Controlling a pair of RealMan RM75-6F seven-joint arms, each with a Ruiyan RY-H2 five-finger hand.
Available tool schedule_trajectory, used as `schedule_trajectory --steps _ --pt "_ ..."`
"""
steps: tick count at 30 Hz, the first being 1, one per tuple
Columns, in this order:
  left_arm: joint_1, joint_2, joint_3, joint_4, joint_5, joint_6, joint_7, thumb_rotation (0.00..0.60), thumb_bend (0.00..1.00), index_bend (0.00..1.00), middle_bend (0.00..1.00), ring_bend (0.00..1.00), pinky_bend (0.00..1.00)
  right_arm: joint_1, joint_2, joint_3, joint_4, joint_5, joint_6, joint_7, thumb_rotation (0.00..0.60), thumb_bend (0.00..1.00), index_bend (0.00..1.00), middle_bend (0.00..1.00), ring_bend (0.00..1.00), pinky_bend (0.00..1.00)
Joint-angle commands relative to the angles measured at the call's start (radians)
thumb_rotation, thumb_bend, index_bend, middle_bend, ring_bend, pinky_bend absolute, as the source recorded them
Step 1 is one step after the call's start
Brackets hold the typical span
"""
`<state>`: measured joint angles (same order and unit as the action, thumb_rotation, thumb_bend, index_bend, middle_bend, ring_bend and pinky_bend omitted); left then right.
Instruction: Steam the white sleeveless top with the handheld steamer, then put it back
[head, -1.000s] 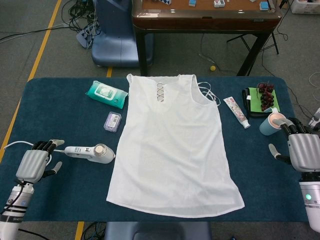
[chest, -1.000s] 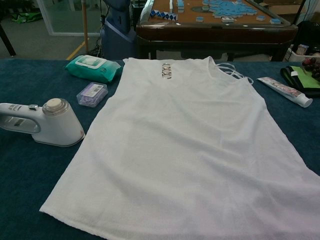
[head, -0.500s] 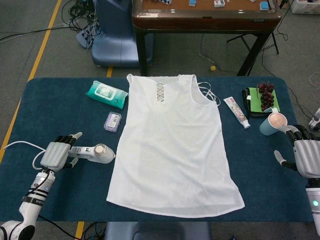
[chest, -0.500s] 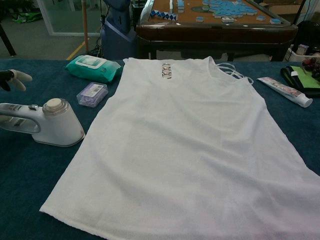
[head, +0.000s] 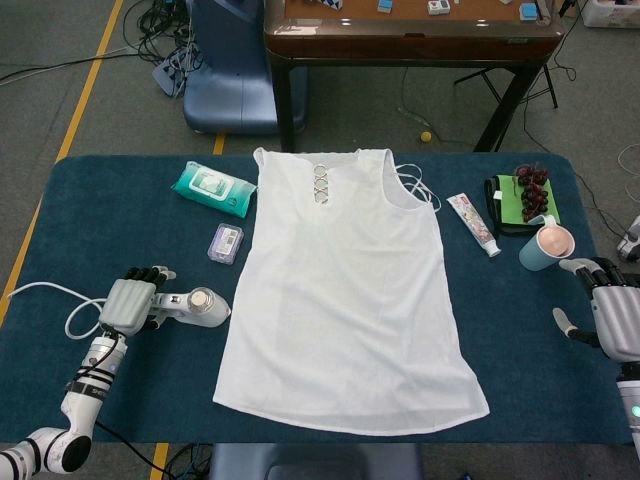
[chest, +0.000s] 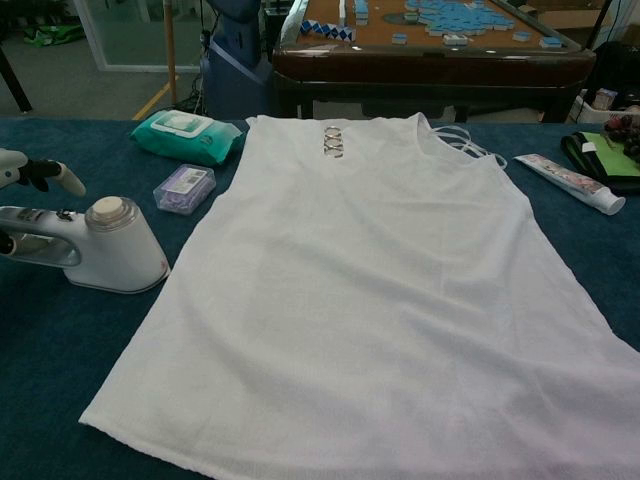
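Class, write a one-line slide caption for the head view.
Left hand over the handle of the handheld steamer beside the flat white sleeveless top; right hand open near the cup.

A table (head: 110, 205) with a dark blue cloth top fills the near ground. Past its far edge, well beyond the hands, stands a brown wooden table (head: 410, 45) on black legs, with small blue and white tiles on its orange top (chest: 440, 18). To that table's left a blue-grey chair stands on the grey floor (head: 60, 95). A yellow line (head: 85, 100) runs along the floor on the left-hand side, and black cables (head: 150, 20) lie tangled at the upper left. A small yellow ball (head: 425, 136) rests on the floor under the wooden table. In the chest view a glass panel (chest: 125, 30) shows at the far left
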<state>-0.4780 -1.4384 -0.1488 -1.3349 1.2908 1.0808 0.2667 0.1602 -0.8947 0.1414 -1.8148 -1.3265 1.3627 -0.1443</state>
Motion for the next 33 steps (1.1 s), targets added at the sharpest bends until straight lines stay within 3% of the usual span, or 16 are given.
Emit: schedule_trajectory --steps 1,13,18,27,33 --pt "-0.015 -0.027 0.0 0.045 0.002 -0.005 -0.016 0.6 0.25 0.28 0.25 0.26 0.18 0.0 0.004 -0.005 0.003 0.0 -0.007 0.005 0.6 0.31 0.24 0.25 0.16 0.32" --pt "-0.043 -0.114 -0.002 0.197 -0.006 -0.026 -0.075 0.6 0.25 0.36 0.34 0.32 0.22 -0.011 0.002 -0.015 0.017 0.014 -0.006 0.022 0.6 0.31 0.24 0.25 0.16 0.32" --pt "-0.053 -0.152 -0.005 0.253 -0.001 -0.02 -0.095 0.6 0.25 0.43 0.41 0.39 0.25 -0.015 0.004 -0.017 0.022 0.018 -0.004 0.03 0.6 0.31 0.24 0.25 0.16 0.32" --pt "-0.078 -0.203 0.0 0.34 0.017 -0.032 -0.129 0.6 0.25 0.58 0.57 0.52 0.42 -0.021 0.003 -0.021 0.026 0.025 -0.004 0.034 0.6 0.31 0.24 0.25 0.16 0.32" --pt "-0.089 -0.234 -0.002 0.395 0.028 -0.044 -0.216 0.6 0.25 0.72 0.66 0.59 0.53 -0.022 0.002 -0.023 0.026 0.033 -0.008 0.032 0.6 0.31 0.24 0.25 0.16 0.32"
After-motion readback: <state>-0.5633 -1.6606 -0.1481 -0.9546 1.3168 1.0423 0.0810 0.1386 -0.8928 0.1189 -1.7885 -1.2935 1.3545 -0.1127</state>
